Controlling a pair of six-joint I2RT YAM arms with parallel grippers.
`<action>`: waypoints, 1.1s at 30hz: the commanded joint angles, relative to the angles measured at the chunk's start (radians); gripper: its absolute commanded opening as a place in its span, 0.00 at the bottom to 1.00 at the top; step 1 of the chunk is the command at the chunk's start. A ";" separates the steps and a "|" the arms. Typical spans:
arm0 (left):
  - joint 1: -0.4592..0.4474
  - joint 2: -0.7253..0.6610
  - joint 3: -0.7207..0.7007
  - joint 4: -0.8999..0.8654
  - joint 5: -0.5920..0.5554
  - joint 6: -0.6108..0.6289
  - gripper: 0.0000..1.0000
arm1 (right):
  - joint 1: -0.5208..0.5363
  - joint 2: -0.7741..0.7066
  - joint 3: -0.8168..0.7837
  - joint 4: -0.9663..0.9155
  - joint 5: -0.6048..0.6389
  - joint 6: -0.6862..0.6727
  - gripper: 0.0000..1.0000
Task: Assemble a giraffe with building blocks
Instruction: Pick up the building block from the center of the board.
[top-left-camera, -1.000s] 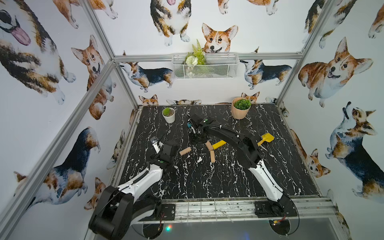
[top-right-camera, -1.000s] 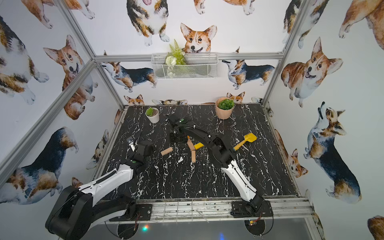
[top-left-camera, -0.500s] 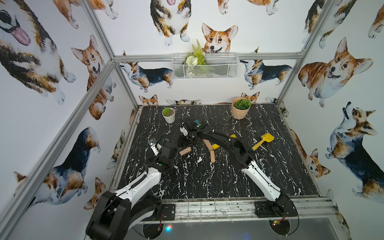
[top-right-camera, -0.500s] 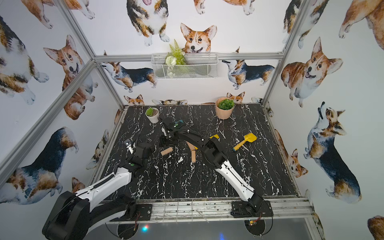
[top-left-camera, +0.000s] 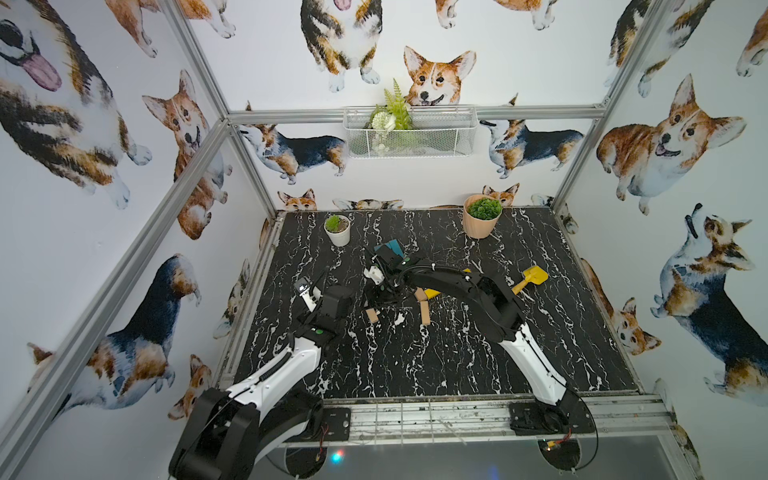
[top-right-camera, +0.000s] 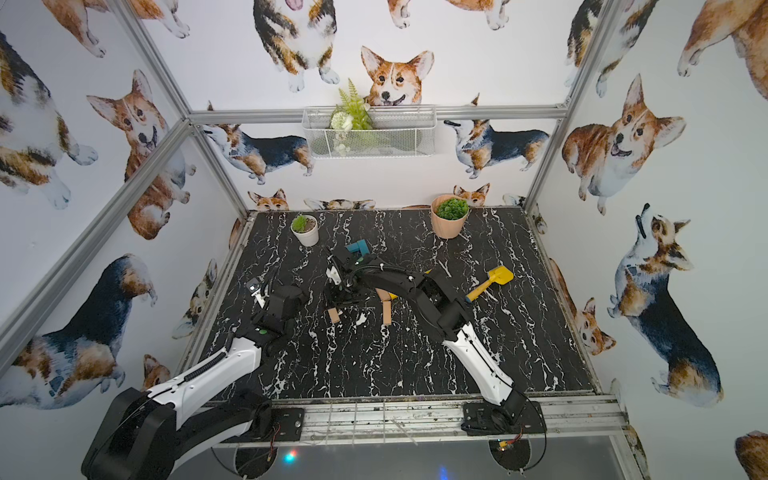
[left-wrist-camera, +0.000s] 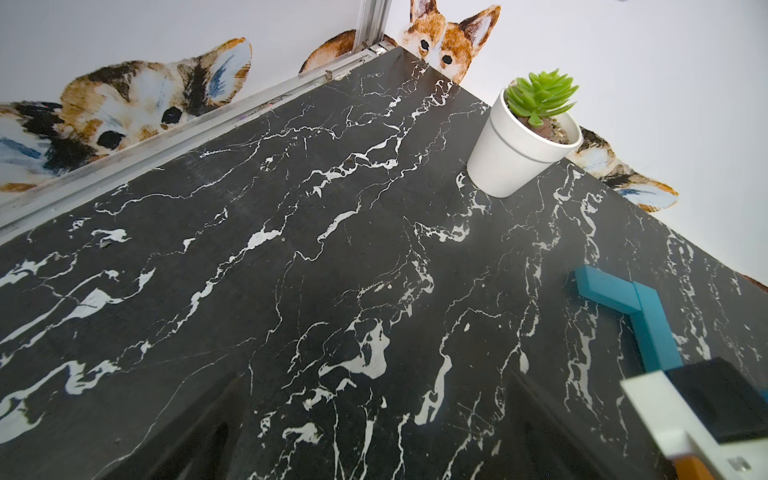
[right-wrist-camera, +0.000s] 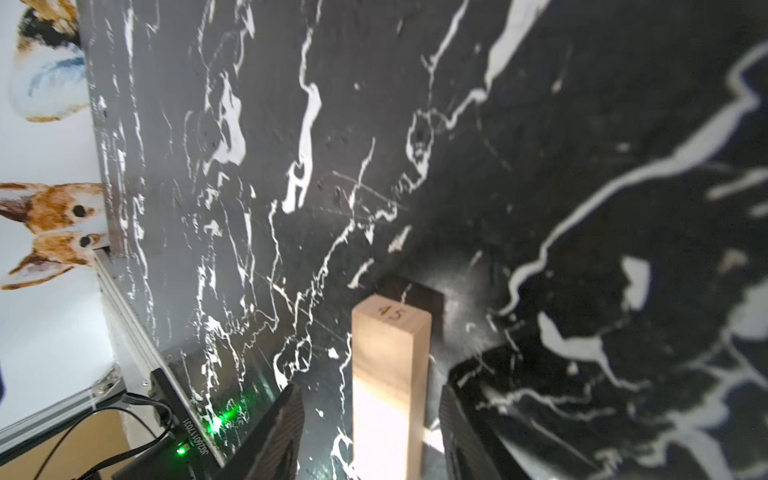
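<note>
Two teal building blocks (top-left-camera: 388, 249) (left-wrist-camera: 623, 299) lie joined in an L at mid-table, the head and neck of the giraffe. Nearer the front lie tan blocks (top-left-camera: 424, 311) and a yellow one (top-left-camera: 433, 293), partly under the right arm. My right gripper (right-wrist-camera: 370, 436) (top-left-camera: 376, 297) points down over a single tan block (right-wrist-camera: 390, 374) (top-left-camera: 371, 314) marked "45". Its jaws straddle the block, with a gap on each side. My left gripper (left-wrist-camera: 374, 436) is wide open and empty, low over bare table left of the blocks.
A white pot (top-left-camera: 337, 230) with a small succulent stands at the back left, a tan pot (top-left-camera: 480, 218) at the back right. A yellow toy shovel (top-left-camera: 530, 278) lies to the right. A wire basket (top-left-camera: 409, 131) hangs on the back wall.
My right gripper swung left and forward from the teal blocks and came down over the lone tan block, its jaws narrowing. The left arm has hardly moved.
</note>
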 joint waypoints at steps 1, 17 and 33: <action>-0.001 0.004 0.000 0.022 -0.010 0.003 1.00 | 0.021 -0.032 -0.029 -0.047 0.136 -0.078 0.56; -0.001 0.010 -0.005 0.040 -0.001 0.013 1.00 | 0.093 0.063 0.106 -0.183 0.380 -0.121 0.59; -0.001 0.026 0.000 0.051 0.011 0.020 1.00 | 0.100 0.021 0.049 -0.290 0.571 -0.145 0.36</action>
